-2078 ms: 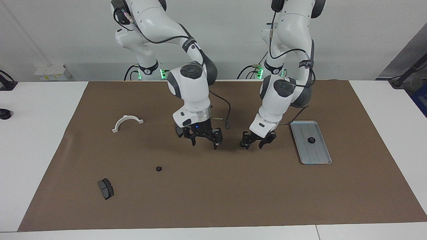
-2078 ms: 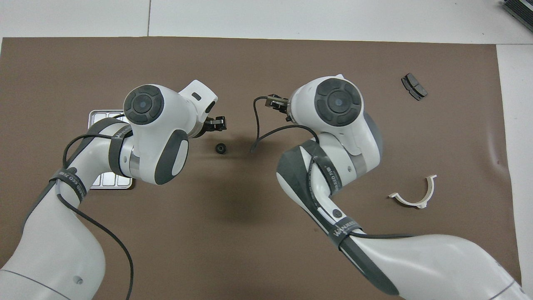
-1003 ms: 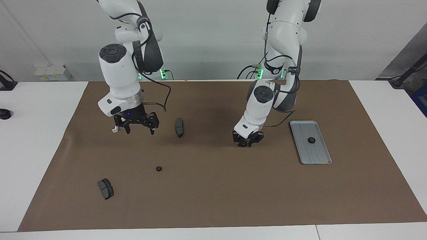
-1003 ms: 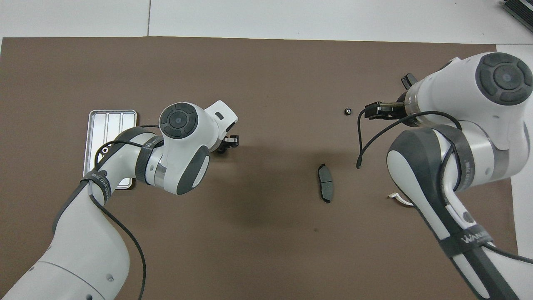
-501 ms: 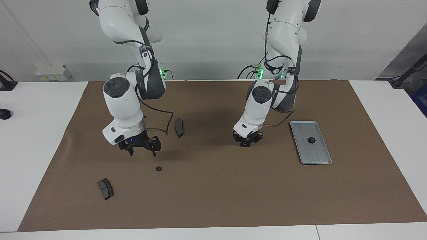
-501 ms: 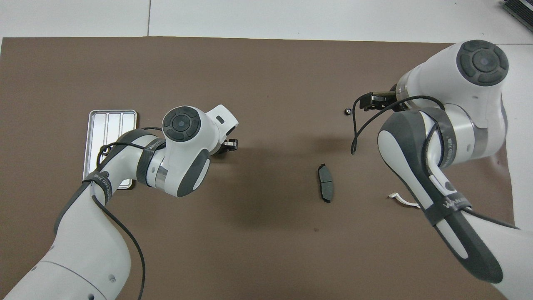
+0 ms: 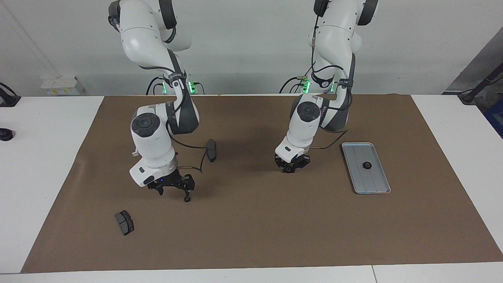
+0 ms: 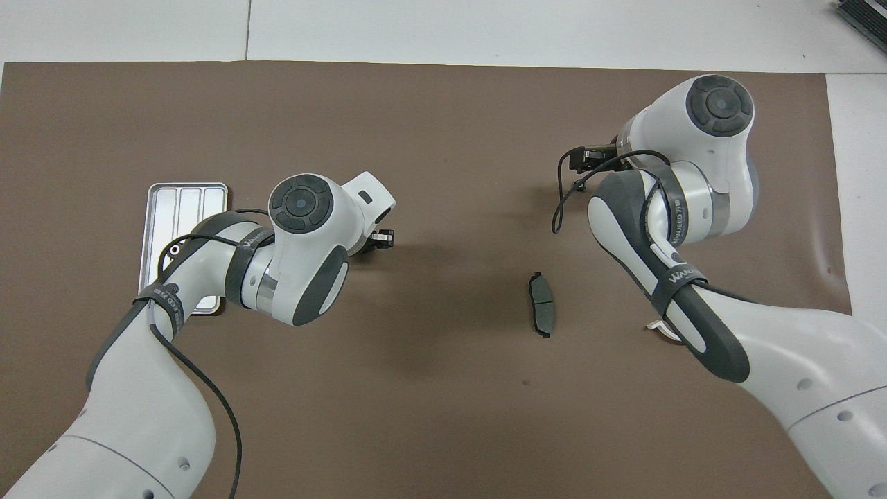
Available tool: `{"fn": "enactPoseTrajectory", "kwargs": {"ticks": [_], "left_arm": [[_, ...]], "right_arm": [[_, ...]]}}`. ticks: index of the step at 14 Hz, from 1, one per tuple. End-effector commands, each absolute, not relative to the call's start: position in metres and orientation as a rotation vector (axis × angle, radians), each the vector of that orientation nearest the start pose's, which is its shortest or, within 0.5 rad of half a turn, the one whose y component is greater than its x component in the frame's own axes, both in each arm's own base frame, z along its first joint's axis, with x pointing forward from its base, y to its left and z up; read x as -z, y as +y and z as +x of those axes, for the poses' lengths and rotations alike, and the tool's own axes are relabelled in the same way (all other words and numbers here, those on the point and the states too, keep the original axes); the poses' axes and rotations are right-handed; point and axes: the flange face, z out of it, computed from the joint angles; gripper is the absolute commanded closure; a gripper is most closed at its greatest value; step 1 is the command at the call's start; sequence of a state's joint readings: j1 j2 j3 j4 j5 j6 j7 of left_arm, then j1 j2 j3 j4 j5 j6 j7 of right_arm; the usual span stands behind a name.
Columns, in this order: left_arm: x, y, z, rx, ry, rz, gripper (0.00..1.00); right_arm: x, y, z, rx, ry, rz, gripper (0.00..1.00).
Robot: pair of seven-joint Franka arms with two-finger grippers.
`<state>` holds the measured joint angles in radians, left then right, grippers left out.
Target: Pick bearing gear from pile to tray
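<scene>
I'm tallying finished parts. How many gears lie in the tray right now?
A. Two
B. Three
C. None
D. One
D: a single black gear sits on the ribbed floor of the tray; the rest of the floor is bare in the facing view.

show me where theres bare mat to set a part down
Widest bare stretch: the mat farther from the robots than both end effectors, between the outer brake pad and the tray. Also bare between the left end effector, closed on one gear, and tray. Crowded around the right end effector: a loose gear, second brake pad.
</scene>
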<state>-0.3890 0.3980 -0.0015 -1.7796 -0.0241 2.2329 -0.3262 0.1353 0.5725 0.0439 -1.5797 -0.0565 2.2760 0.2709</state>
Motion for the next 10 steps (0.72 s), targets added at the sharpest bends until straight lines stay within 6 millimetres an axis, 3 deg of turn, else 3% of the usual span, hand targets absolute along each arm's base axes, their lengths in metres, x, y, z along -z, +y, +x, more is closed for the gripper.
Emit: {"fn": "enactPoseTrajectory", "kwargs": {"ticks": [1, 5, 6, 8, 10], "left_arm": [[-0.355, -0.186, 0.636, 0.013, 0.106, -3.176, 1.0], [-0.357, -0.076, 0.632, -0.141, 0.269, -3.197, 1.0], [-0.351, -0.053, 0.625, -0.175, 0.32, -3.196, 1.0], [-0.342, -0.026, 0.609, -0.218, 0.407, -3.193, 1.0], [-0.332, -0.013, 0.593, -0.256, 0.447, -3.191, 1.0]], "right_arm": [[-0.313, 0.123, 0.701, 0.189, 0.095, -3.098, 0.08], [-0.297, 0.127, 0.692, 0.141, 0.088, -3.103, 0.35], [-0.294, 0.128, 0.691, 0.155, 0.086, -3.101, 0.36], [-0.288, 0.127, 0.688, 0.167, 0.087, -3.098, 0.39], [-0.289, 0.127, 0.688, 0.162, 0.087, -3.099, 0.53]]}}
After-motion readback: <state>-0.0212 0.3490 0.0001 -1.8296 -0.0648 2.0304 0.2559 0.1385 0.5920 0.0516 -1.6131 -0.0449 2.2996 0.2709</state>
